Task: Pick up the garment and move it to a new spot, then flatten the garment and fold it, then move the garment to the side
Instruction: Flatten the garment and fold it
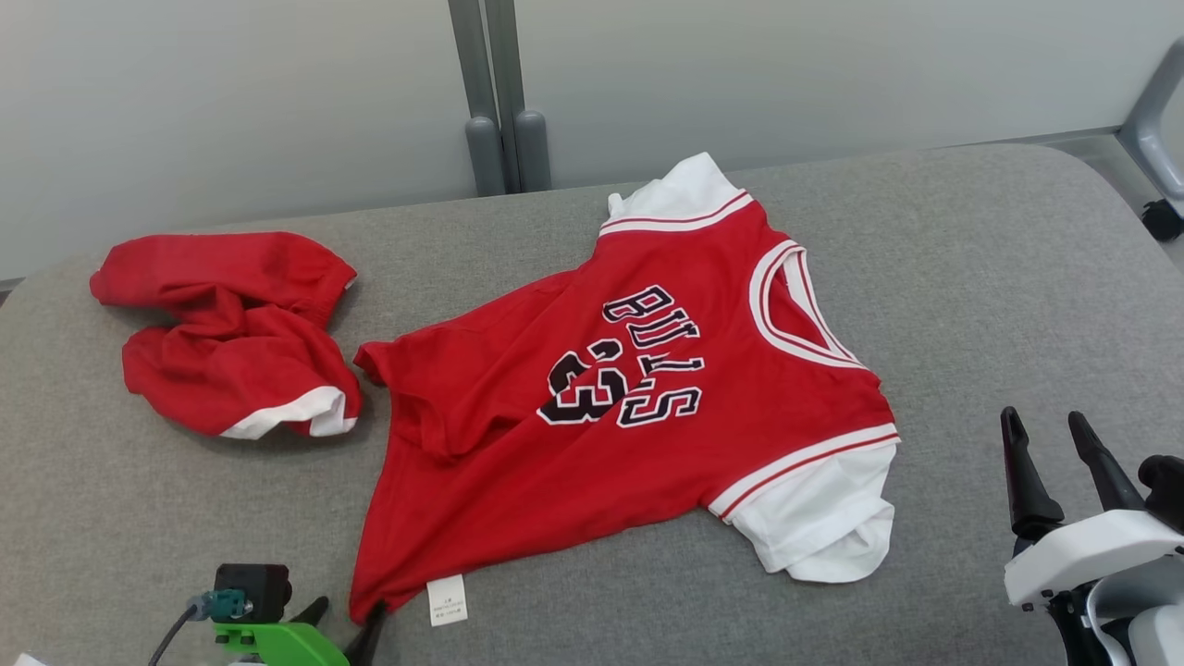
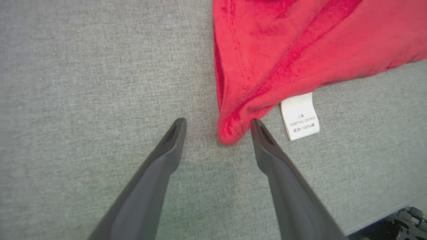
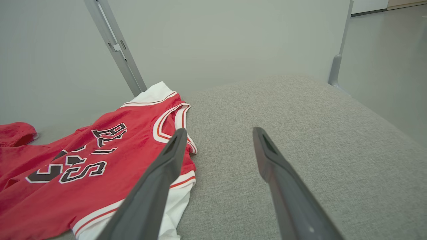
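Garment (image 1: 629, 398) lies spread but rumpled and unfolded on the worktop (image 1: 971, 277), so flattening and folding remain; the left hand (image 2: 218, 121) straddles its hem corner, released, and the right hand (image 3: 219, 130) hangs released, empty.

My red jersey (image 1: 518, 462) reads "BULLS" above "23" in black letters edged white. Its white care tag (image 2: 300, 115) carries tiny print, of which I can read "100%".
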Controlling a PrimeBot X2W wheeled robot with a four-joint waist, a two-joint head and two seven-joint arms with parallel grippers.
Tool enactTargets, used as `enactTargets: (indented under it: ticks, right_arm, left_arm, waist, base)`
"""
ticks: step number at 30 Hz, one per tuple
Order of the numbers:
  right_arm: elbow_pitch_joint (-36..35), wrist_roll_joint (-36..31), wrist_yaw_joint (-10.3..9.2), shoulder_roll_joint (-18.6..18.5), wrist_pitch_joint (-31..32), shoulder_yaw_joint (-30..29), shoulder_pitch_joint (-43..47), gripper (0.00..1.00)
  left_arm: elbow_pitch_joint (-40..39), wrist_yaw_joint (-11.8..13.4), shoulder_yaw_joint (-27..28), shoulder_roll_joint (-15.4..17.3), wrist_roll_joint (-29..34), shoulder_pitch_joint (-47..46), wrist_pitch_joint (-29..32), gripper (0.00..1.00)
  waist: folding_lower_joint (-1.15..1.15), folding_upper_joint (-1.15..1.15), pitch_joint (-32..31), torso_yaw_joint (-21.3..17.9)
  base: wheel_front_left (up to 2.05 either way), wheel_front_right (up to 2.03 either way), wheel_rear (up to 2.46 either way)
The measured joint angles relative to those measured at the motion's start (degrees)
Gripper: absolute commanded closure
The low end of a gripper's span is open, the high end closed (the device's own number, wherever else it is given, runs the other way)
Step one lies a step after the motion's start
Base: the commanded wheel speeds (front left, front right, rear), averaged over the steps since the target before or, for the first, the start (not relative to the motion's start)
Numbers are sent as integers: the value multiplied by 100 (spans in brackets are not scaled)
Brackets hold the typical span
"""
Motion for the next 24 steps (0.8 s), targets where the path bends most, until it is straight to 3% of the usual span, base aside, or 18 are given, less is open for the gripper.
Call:
enactTargets:
  ticks: [5,11,15,20,24]
  right_arm:
    - [-47,21,0,2,-67,-15,59,0]
    - [-76,23,0,84,-148,43,147,0]
    - [-59,23,0,109,-174,77,204,0]
    - [-35,22,0,102,-129,166,222,0]
    - [155,22,0,21,301,325,237,0]
  left_arm:
    - [-528,375,252,168,138,143,-539,0]
    - [-1590,1074,520,213,453,389,-1152,0]
    - [-2190,1405,721,63,538,468,-1723,0]
    - [-2335,1504,639,-144,642,578,-1957,0]
    - [-2312,1496,565,-196,676,570,-1992,0]
  waist:
    - [0,0,-35,4]
    - [0,0,-143,77]
    - [0,0,-211,140]
    - [0,0,-241,203]
    - [0,0,-240,241]
  base:
    - [0,0,0]
    - [0,0,0]
    - [0,0,0]
    - [0,0,0]
    - [0,0,0]
